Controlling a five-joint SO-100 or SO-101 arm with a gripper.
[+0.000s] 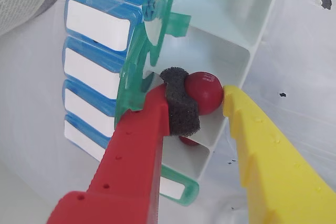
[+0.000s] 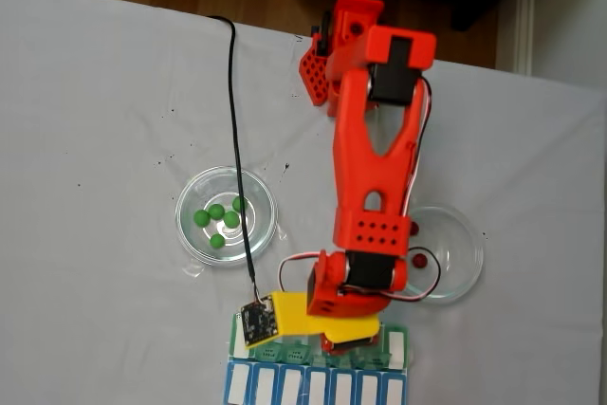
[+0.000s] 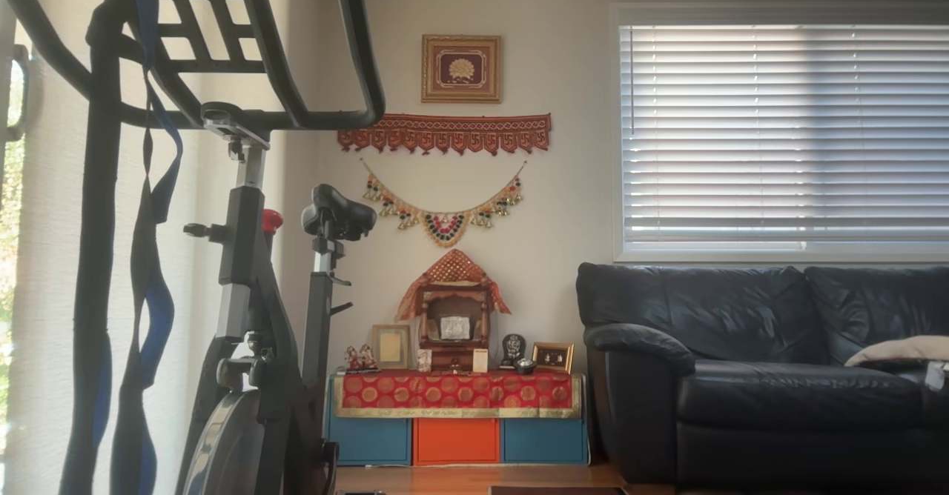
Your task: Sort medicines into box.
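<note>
End effector (image 1: 202, 100) gripping red ball (image 1: 206, 91), box (image 1: 231, 40) beneath

Glossy red ball (image 1: 203, 92), translucent plastic box (image 1: 157, 45)

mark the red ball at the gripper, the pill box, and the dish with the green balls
red ball (image 1: 206, 91): wrist view, on its rounded front, between the gripper's fingers.
pill box (image 1: 251, 45): wrist view, on the white wall between two open compartments.
dish (image 2: 264, 201): fixed view, on its clear right rim.
</note>
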